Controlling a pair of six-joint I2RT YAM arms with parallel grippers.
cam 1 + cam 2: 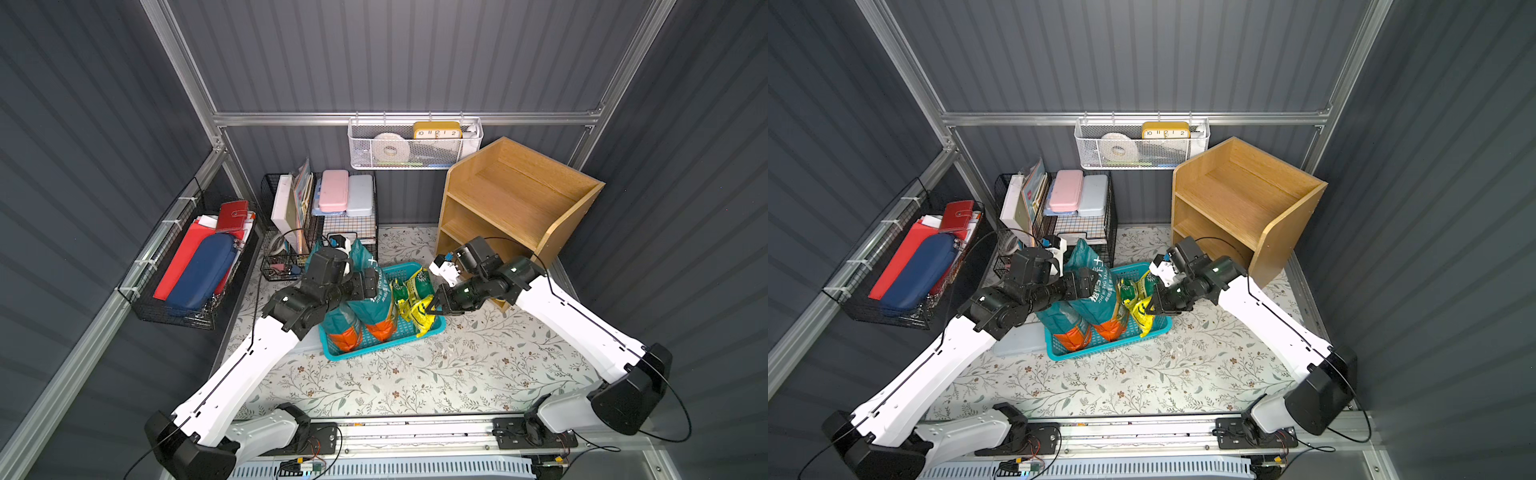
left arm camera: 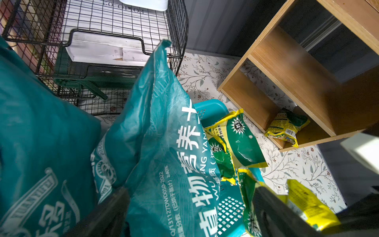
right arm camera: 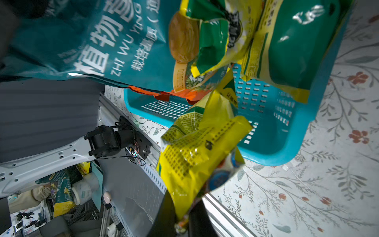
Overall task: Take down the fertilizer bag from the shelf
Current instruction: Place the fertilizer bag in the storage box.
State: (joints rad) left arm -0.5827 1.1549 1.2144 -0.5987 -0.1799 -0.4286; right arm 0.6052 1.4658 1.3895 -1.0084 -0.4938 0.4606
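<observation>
In a top view the shelf point(image 1: 515, 195) stands at the back right of the floral surface point(image 1: 457, 374), with its upper tiers bare. Just in front of it sits a teal basket point(image 1: 357, 352) holding two large teal bags point(image 1: 376, 309) and some smaller yellow-green pouches point(image 1: 419, 282).

The right jaws are pressed together on the edge of a yellow fertilizer bag point(image 3: 194, 147), which hangs from them over the basket's right end. The left wrist view shows a second fertilizer bag point(image 2: 285, 127) slumped at one end of the shelf's lowest tier. The left jaws are spread wide on either side of a large teal bag; whether they touch it cannot be told.

The small bags look light and soft. They are glossy film pouches whose loose contents would likely shift and sag below a grip. The film is probably slippery across the bulging middle, so the flat crimped seam or a corner is the better hold, as on the hanging one. For the bag on the shelf, the seam edge facing the open front seems easiest to reach, since the tier above leaves little room.
</observation>
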